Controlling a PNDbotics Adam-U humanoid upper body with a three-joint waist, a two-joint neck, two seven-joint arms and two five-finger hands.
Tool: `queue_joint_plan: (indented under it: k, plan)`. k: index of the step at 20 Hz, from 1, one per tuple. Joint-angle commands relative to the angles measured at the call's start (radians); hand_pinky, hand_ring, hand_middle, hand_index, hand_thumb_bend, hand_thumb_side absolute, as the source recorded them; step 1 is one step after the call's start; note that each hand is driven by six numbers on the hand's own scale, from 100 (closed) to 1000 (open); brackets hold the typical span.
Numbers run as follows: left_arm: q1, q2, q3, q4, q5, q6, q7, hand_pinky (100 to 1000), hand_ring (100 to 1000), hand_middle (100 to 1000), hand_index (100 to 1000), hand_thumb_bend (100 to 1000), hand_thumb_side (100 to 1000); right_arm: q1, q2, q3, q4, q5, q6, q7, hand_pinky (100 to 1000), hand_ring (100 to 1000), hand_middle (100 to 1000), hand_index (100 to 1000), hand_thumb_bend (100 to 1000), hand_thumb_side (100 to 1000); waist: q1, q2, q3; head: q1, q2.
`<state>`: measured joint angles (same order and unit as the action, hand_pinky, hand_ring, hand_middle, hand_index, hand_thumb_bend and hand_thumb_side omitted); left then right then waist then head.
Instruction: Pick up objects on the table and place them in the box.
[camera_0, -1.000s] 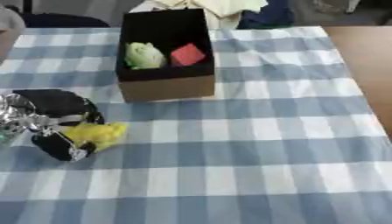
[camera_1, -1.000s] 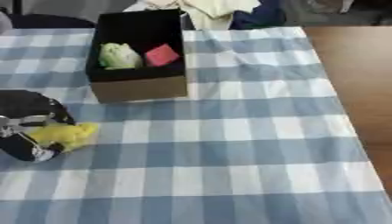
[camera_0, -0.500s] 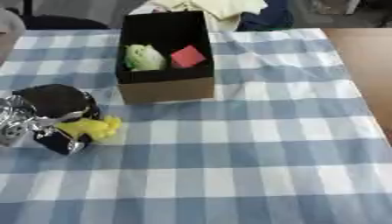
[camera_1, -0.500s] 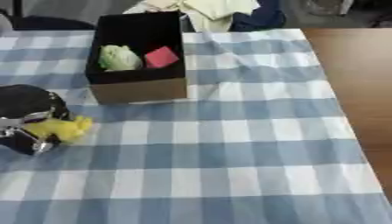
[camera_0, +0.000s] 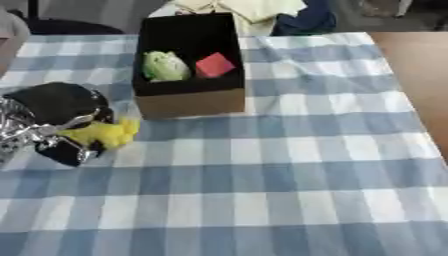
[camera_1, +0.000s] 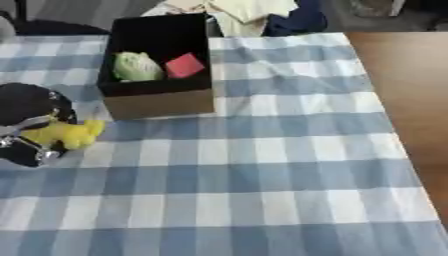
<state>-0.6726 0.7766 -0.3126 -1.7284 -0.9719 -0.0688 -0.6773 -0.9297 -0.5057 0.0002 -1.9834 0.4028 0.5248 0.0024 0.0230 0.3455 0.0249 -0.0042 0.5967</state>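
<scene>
- The small soft yellow object (camera_0: 103, 134) sits at about nine o'clock in both eye views, low over the blue-and-white checked tablecloth (camera_0: 262, 170); whether it touches the cloth cannot be told.
- The robot's left hand (camera_0: 54, 121), black with silver joints, is wrapped around that yellow object: dark fingers (camera_0: 68, 150) curl under it and the black back of the hand covers it from above, so only its right end shows.
- No writing or label can be read on the yellow object or on the hand.
- The open cardboard box with a black inside and a plain brown front wall (camera_0: 188, 102) stands at about eleven o'clock, up and to the right of the hand; the yellow object's tip lies just beside the box's lower left corner, apart from it.
- Inside the box, a pale green rounded object (camera_0: 164, 66) lies on the left, and a small red block (camera_0: 214, 65) lies just beside it on the right, tilted on one corner.
- No brand or print can be read on the box walls.
- At twelve o'clock, beyond the box, pale cream cloth (camera_0: 249, 9) and dark blue cloth (camera_0: 311, 20) lie bunched at the far edge of the table.
- At about two to three o'clock a strip of bare brown wooden tabletop (camera_0: 420, 75) shows beside the cloth.
- The right hand shows in neither view.
</scene>
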Motion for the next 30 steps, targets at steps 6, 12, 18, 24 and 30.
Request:
queue_joint_plan:
  k: [6,12,18,24,30]
  plan:
    - [-0.065,0.050,0.075,-0.120,0.014,0.037,-0.046,585,669,564,669,100,287,-0.017,-0.014,-0.012,-0.017,-0.001,0.000,-0.007,965,954,797,919,190,1000,0.004,-0.026,0.005,-0.007,-0.004]
    - [-0.152,0.033,0.119,-0.161,0.018,0.054,-0.067,590,675,566,669,100,328,-0.013,-0.019,-0.011,-0.017,-0.003,-0.004,-0.011,965,954,796,918,183,1000,0.011,-0.032,0.012,-0.009,0.004]
    - [-0.266,-0.061,0.137,-0.109,0.009,0.079,-0.029,576,677,572,678,100,414,-0.011,-0.016,-0.011,-0.017,-0.005,-0.007,-0.013,965,954,796,917,174,1000,0.010,-0.038,0.004,-0.004,0.010]
    - [-0.342,-0.181,0.141,0.024,0.016,0.137,0.091,538,660,570,686,100,498,-0.015,-0.012,-0.011,-0.017,-0.009,-0.012,-0.014,965,954,796,917,158,1000,0.007,-0.038,-0.013,0.029,0.015]
    - [-0.411,-0.281,0.115,0.164,0.003,0.152,0.200,526,656,565,683,100,510,-0.020,-0.004,-0.010,-0.017,-0.015,-0.016,-0.018,965,954,795,916,155,1000,0.003,-0.031,-0.032,0.063,0.009]
